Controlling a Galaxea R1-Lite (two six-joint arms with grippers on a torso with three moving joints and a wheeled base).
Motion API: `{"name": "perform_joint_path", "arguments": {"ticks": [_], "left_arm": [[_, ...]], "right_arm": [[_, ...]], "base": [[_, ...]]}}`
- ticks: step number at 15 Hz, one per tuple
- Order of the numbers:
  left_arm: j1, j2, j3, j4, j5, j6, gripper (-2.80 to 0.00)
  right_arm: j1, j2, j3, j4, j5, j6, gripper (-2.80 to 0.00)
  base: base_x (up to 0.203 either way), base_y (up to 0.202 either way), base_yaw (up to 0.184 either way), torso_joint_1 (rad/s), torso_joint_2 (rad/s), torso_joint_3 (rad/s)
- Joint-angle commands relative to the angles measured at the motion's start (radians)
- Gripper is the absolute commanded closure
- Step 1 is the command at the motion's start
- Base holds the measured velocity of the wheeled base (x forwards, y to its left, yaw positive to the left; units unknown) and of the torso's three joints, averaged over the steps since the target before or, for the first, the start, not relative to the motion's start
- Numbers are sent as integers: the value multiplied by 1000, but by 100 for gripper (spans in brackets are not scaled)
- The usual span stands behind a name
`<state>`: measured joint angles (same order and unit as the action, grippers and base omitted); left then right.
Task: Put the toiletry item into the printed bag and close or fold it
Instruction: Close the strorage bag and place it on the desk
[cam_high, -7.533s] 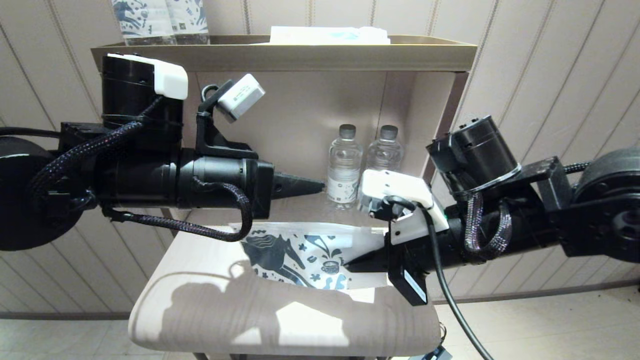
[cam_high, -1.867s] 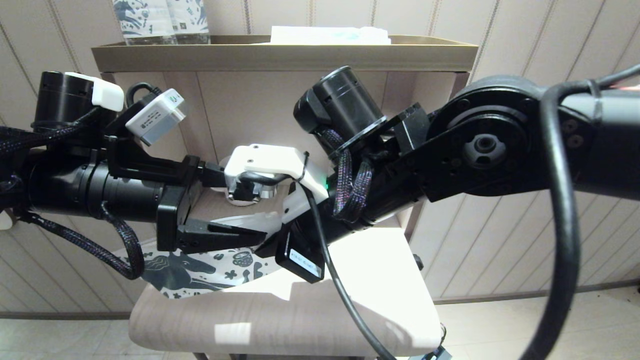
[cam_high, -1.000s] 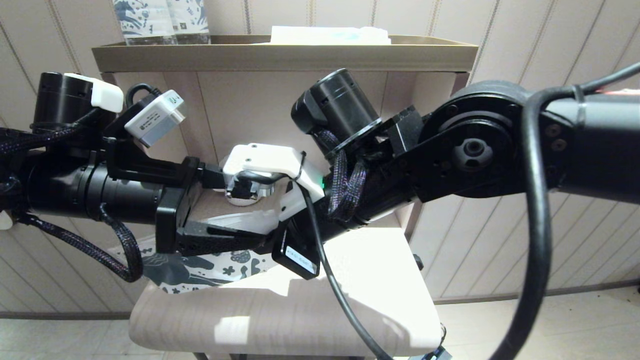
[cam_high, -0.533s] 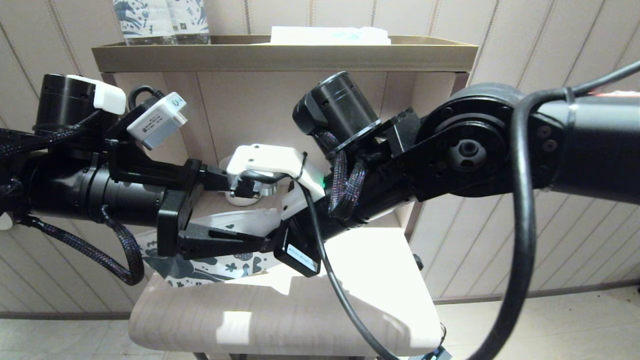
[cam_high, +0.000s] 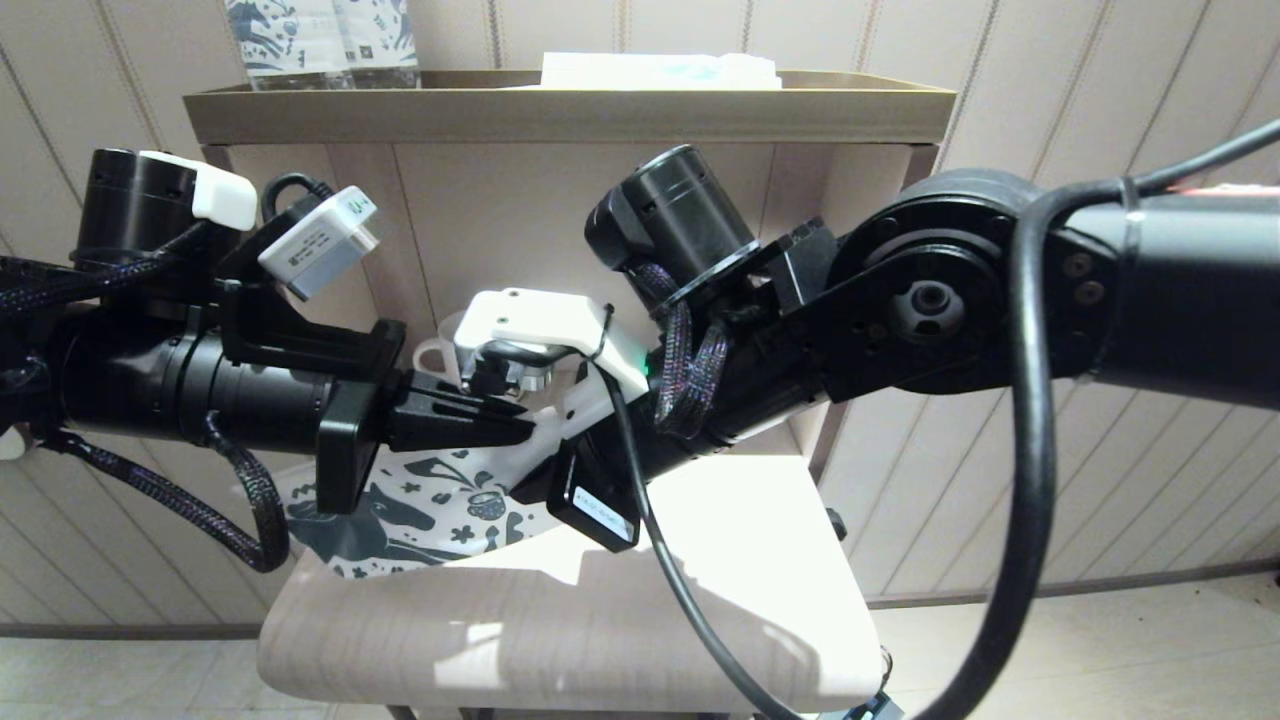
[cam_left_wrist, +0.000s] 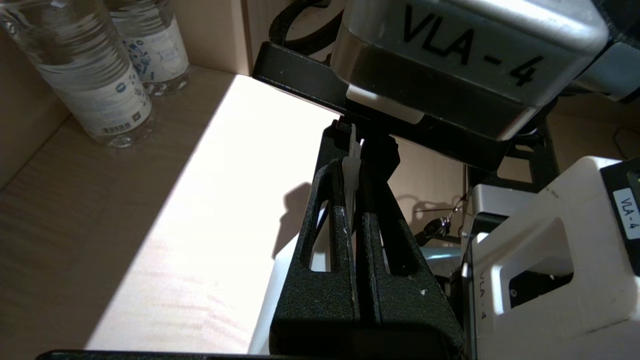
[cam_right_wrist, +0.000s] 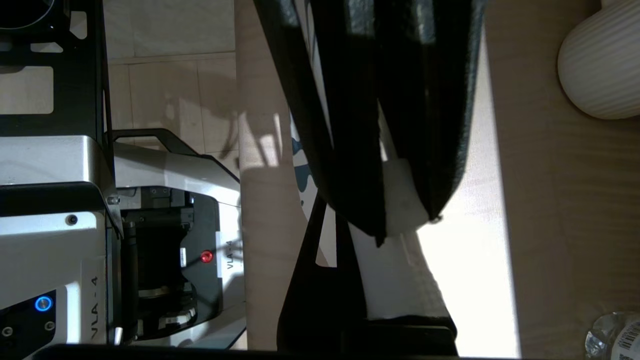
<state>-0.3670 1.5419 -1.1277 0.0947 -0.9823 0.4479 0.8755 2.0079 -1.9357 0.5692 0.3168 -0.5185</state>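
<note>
Above the pale wooden table (cam_high: 560, 640), the printed bag (cam_high: 440, 505) hangs lifted between both arms, its horse print facing the head camera. From the head view the left gripper (cam_high: 505, 428) meets the bag's top edge, but only the left wrist view shows its fingers (cam_left_wrist: 334, 250) pressed together on a thin white strip. Its right wrist view shows the right gripper (cam_right_wrist: 400, 220) pinching a white fold of the bag. Two bottles (cam_left_wrist: 95, 75) appear in the left wrist view. No toothbrush is visible.
</note>
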Motion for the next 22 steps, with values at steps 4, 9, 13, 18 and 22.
{"name": "perform_joint_path", "arguments": {"ticks": [4, 9, 13, 18, 22], "left_arm": [[-7, 4, 8, -3, -6, 5, 0], [-10, 7, 11, -4, -6, 12, 0], [-9, 6, 11, -4, -6, 12, 0], [-9, 6, 13, -4, -4, 15, 0], [-9, 9, 20, -6, -1, 17, 0]], "right_arm": [[0, 0, 0, -5, 2, -3, 0], [-26, -26, 20, 13, 2, -3, 0], [-44, -54, 38, 17, 2, -3, 0], [-71, -90, 63, 17, 2, 3, 0], [-108, -155, 117, 12, 2, 3, 0]], "base": [[0, 0, 0, 0, 0, 0], [0, 0, 0, 0, 0, 0], [0, 0, 0, 0, 0, 0], [0, 0, 0, 0, 0, 0], [0, 0, 0, 0, 0, 0]]}}
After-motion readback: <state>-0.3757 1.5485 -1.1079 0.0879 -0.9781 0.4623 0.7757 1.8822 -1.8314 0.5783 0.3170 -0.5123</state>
